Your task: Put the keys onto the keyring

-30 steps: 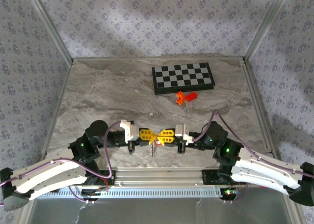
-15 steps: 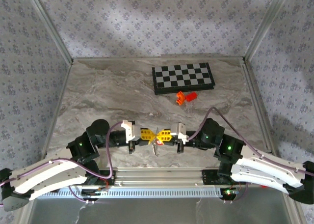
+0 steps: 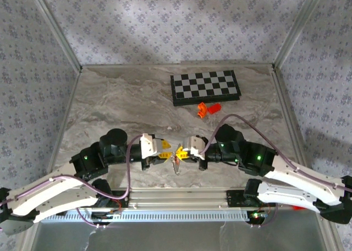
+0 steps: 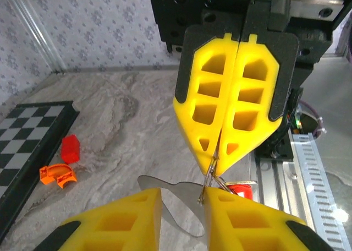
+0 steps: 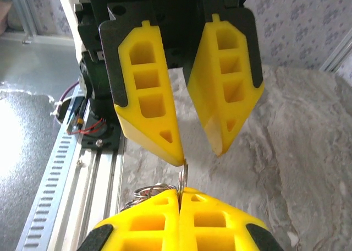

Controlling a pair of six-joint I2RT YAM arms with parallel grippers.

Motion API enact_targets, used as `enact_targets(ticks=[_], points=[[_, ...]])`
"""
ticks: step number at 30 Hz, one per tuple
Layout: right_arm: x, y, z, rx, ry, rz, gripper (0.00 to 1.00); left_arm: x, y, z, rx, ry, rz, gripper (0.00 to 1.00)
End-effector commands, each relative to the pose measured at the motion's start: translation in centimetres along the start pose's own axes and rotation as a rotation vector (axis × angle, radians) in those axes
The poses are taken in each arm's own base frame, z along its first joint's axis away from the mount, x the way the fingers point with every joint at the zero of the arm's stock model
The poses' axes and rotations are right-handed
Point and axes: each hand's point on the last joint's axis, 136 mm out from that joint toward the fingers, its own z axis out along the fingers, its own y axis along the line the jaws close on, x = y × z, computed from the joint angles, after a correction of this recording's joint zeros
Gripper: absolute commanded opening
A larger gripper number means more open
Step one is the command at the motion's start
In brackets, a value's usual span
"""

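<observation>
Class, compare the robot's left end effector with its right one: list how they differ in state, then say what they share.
The left end effector has its jaws spread apart; the right end effector has them pressed together. The right end effector pinches a thin metal ring at its tips; the left end effector clamps nothing, with one tip just beside that ring. Both are yellow with cut-out windows and meet tip to tip.

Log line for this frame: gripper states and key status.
left gripper: open, tips beside ring | right gripper: shut on metal ring | key: red-tagged, hanging below ring
</observation>
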Motion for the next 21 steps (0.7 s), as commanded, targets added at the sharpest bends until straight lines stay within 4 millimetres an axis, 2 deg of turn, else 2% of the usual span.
enact_targets(ticks=[1, 10, 21], points=[[-0.6, 0.2, -0.8, -0.016, 0.026, -0.015, 0.00, -1.2, -0.2, -0.4, 0.016, 0.001, 0.024, 0.26], [-0.2, 0.2, -0.3, -0.042, 0.063, 0.020, 0.00, -1.2, -0.9, 0.5, 0.078, 0.021, 0.017, 0.24], [-0.5, 0.1, -0.1, -0.046, 0.047, 0.028, 0.00, -0.9, -0.9, 1.4, 0.098, 0.043, 0.013, 0.13]])
